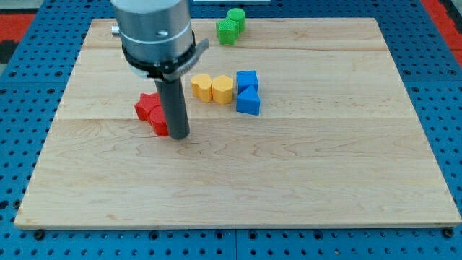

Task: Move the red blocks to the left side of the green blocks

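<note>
item 1: bench (pixel 289 180), a pale wooden board with plank seams, lying on a blue perforated surface (pixel 447 108) that shows on all sides.

item 2: arm housing (pixel 155 32), grey cylinder with a dark band, entering from the view's top left; a straight dark rod (pixel 175 105) descends from it. there is no gripper on this arm, so no open or closed state applies. my tip (pixel 179 136) rests on the board, touching or just beside the view's right edge of the lower red block.

item 3: 2 red blocks, touching each other, left of board centre. the upper red block (pixel 148 106) looks star-like; the lower red block (pixel 159 124) is partly hidden behind the rod, shape unclear.

item 4: 2 green blocks at the view's top edge of the board, touching. the left green block (pixel 227 31) looks star-like; the right green block (pixel 237 17) looks rounded. both stand well apart from the red pair, up and to the view's right of it.

item 5: 2 yellow blocks, side by side and touching, near board centre: left yellow block (pixel 201 87), right yellow block (pixel 222 89).

item 6: 2 blue blocks just right of the yellow pair: upper blue cube (pixel 247 79), lower blue triangular block (pixel 248 102).
</note>
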Available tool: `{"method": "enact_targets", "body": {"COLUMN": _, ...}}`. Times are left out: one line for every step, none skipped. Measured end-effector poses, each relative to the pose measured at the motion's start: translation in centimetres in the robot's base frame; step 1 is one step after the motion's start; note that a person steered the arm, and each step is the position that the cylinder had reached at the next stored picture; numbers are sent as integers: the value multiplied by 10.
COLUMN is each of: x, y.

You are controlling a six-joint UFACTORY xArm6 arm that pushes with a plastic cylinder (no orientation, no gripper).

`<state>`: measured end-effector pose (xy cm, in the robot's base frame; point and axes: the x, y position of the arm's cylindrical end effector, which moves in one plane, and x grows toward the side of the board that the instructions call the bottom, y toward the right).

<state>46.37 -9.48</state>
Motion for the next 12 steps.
{"method": "enact_targets", "body": {"x": -20, "y": -44}}
{"method": "enact_targets", "body": {"x": -20, "y": -66}}
{"method": "enact_targets", "body": {"x": -63, "y": -70}}
{"method": "enact_targets", "body": {"x": -88, "y": -83}}
{"method": "enact_targets", "body": {"x": -33, "y": -98}}
{"method": "enact_targets", "body": {"x": -43, "y": -159}}
{"method": "enact_targets", "body": {"x": -84, "y": -141}}
{"method": "enact_targets", "body": {"x": -88, "y": -159}}
{"method": "enact_targets", "body": {"x": -37, "y": -163}}
{"method": "enact_targets", "body": {"x": -41, "y": -115}}
{"method": "enact_targets", "body": {"x": -80, "y": -115}}
{"method": "enact_targets", "body": {"x": -116, "y": -117}}
